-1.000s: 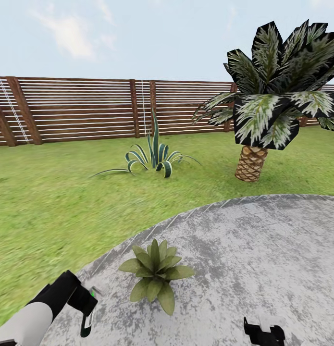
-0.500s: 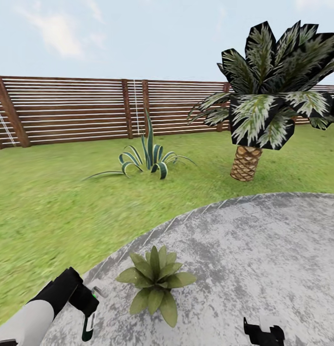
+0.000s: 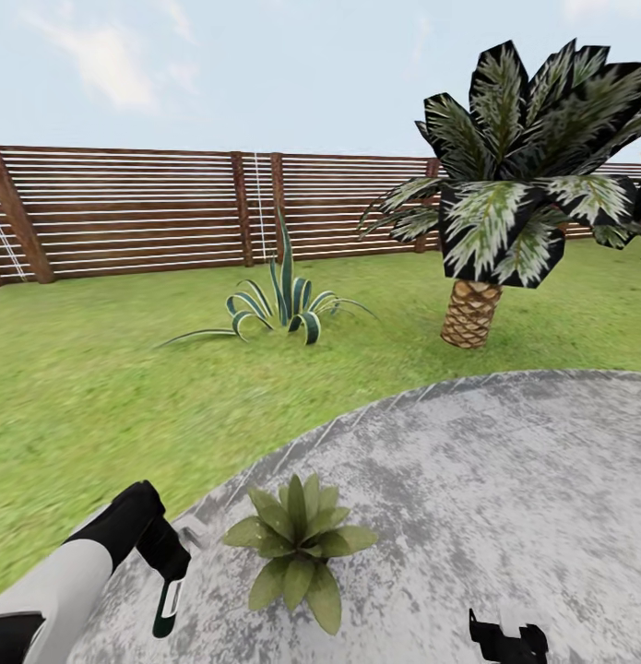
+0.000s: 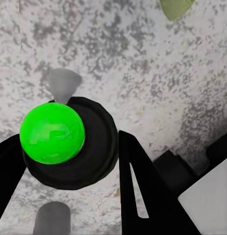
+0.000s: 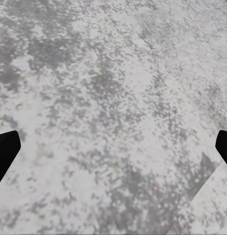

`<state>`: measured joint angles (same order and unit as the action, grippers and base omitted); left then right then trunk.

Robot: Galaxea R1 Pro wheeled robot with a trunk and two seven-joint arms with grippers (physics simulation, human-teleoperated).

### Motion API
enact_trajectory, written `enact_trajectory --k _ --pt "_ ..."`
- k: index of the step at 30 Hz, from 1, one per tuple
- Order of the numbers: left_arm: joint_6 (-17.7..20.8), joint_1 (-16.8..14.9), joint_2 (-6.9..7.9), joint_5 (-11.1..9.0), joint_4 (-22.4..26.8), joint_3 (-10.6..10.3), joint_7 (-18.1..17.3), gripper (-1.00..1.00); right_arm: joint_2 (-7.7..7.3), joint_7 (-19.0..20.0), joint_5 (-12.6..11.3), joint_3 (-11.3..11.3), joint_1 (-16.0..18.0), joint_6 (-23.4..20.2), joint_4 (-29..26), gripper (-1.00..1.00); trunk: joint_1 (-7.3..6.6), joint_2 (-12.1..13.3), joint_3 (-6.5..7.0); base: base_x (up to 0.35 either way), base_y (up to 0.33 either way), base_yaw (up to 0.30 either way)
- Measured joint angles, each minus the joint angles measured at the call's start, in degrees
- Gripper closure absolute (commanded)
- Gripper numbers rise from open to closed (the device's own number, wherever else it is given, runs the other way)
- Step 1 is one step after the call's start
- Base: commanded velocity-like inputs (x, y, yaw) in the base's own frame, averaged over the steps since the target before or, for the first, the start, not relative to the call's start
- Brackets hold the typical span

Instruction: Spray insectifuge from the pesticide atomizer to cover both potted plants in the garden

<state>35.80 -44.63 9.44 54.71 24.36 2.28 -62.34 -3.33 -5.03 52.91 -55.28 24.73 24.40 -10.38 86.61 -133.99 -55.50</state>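
Note:
My left gripper (image 3: 169, 570) is shut on the pesticide atomizer (image 3: 166, 601), a dark green bottle hanging below the fingers with a grey nozzle pointing toward the plant. The left wrist view looks down on the atomizer (image 4: 69, 147), showing its bright green cap and round black body between the two black fingers (image 4: 140, 186). One potted plant (image 3: 298, 544), a low rosette of olive-green leaves, sits on the paved round (image 3: 468, 498) just right of the atomizer; a leaf tip (image 4: 176, 7) reaches into the left wrist view. My right gripper (image 3: 505, 640) is open over bare paving (image 5: 113, 98).
A spiky striped agave (image 3: 285, 304) grows on the lawn (image 3: 89, 387) ahead. A scaly-trunked palm (image 3: 477, 309) stands at the right beyond the paving. A brown slatted fence (image 3: 136, 212) closes the back of the garden.
The whole view first shifted left as the camera turned. My left arm has since lifted slightly, bringing the atomizer higher beside the plant.

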Motion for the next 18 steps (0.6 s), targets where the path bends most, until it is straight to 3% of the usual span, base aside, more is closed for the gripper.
enact_trajectory --k 3,9,12,15,18 --pt "0.03 0.17 -0.57 -0.05 -0.02 -0.92 0.03 1.00 0.00 0.00 0.00 -0.03 0.00 0.00 0.00 -1.00 -0.01 0.00 0.00 0.284 0.127 0.000" --pt "-0.11 0.60 -1.06 0.12 -0.13 -2.28 0.09 1.00 0.00 -0.14 0.00 -0.02 0.00 0.00 -0.01 -1.00 0.02 0.00 0.00 0.037 0.017 0.000" --pt "-0.46 0.84 -0.38 0.22 -0.30 -3.48 0.17 1.00 0.00 -0.17 0.00 -0.03 0.00 0.00 -0.01 -1.00 0.02 0.00 0.00 0.001 0.001 0.000" --pt "-0.90 0.94 1.22 0.32 -0.82 -3.97 0.17 1.00 0.00 -0.21 0.00 -0.03 0.00 0.00 -0.01 -1.00 0.02 0.00 0.00 0.000 0.000 0.000" --pt "-0.92 0.92 1.35 0.14 -0.48 -4.07 0.06 1.00 0.01 -0.18 0.00 -0.03 0.00 0.00 -0.01 -1.00 0.02 0.00 0.00 0.000 0.000 0.000"
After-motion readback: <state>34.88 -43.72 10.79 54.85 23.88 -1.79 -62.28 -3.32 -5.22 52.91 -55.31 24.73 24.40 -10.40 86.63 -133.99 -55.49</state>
